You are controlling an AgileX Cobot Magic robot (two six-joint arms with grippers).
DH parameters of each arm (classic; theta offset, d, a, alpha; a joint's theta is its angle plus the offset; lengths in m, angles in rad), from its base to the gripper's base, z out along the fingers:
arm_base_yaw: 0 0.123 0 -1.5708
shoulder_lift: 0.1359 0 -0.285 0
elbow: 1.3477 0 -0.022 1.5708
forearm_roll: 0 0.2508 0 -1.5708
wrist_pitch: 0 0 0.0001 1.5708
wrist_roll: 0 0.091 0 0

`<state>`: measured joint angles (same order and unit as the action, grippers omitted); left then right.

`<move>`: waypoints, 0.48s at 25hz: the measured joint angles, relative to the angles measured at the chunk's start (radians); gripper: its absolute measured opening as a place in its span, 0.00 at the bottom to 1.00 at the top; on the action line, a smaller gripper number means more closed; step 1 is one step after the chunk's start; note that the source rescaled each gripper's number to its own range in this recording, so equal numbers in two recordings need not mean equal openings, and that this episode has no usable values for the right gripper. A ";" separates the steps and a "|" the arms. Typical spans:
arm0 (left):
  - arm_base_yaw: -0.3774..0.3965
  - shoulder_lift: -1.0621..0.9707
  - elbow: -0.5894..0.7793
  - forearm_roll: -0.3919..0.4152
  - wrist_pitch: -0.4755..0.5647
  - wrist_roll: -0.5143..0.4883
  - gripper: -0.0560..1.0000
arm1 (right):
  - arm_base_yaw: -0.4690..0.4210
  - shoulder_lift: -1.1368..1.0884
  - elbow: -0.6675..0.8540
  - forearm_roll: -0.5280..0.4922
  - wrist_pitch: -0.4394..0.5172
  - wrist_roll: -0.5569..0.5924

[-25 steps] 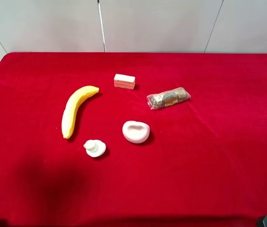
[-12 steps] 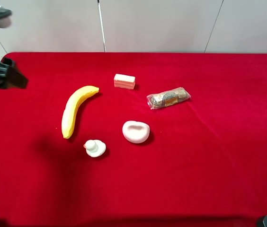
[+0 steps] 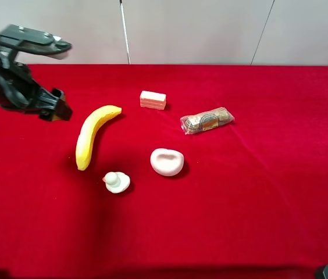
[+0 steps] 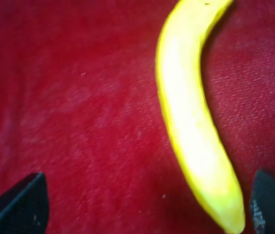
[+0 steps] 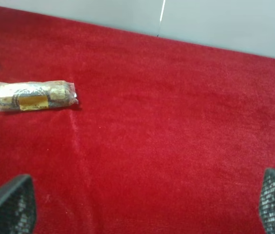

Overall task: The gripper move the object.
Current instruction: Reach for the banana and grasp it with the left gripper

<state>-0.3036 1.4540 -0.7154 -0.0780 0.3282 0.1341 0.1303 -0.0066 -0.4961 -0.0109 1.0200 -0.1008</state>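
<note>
The object, a long curved yellow banana (image 3: 93, 135), lies on the red cloth at centre left. My left gripper (image 3: 63, 77) hovers just left of its upper end, above the cloth, and is open with nothing between its fingers. In the left wrist view the banana (image 4: 191, 122) runs between the two dark fingertips (image 4: 23, 204), closer to one side, and touches neither. My right gripper (image 5: 142, 214) is open and empty over bare cloth, far from the banana.
A pink-and-white block (image 3: 152, 100) lies behind the banana. A clear-wrapped snack packet (image 3: 207, 120) (image 5: 32, 96) sits at centre right. A white heart-shaped dish (image 3: 167, 161) and a small white duck (image 3: 116, 182) lie near the banana's lower end.
My left arm has swung in from the left edge, moving right toward the banana's upper end with its jaws held open. Nothing on the cloth has moved.
</note>
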 joint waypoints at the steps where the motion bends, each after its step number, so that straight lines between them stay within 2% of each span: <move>1: -0.012 0.022 -0.012 0.000 -0.004 -0.006 0.73 | 0.000 0.000 0.000 0.000 0.000 0.000; 9: -0.086 0.168 -0.113 0.000 -0.003 -0.016 0.73 | 0.000 0.000 0.000 0.000 0.000 0.000; 12: -0.101 0.218 -0.155 -0.001 0.027 -0.028 0.73 | 0.000 0.000 0.000 0.000 0.000 0.000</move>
<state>-0.4050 1.6725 -0.8701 -0.0788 0.3551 0.1059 0.1303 -0.0066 -0.4961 -0.0109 1.0200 -0.1008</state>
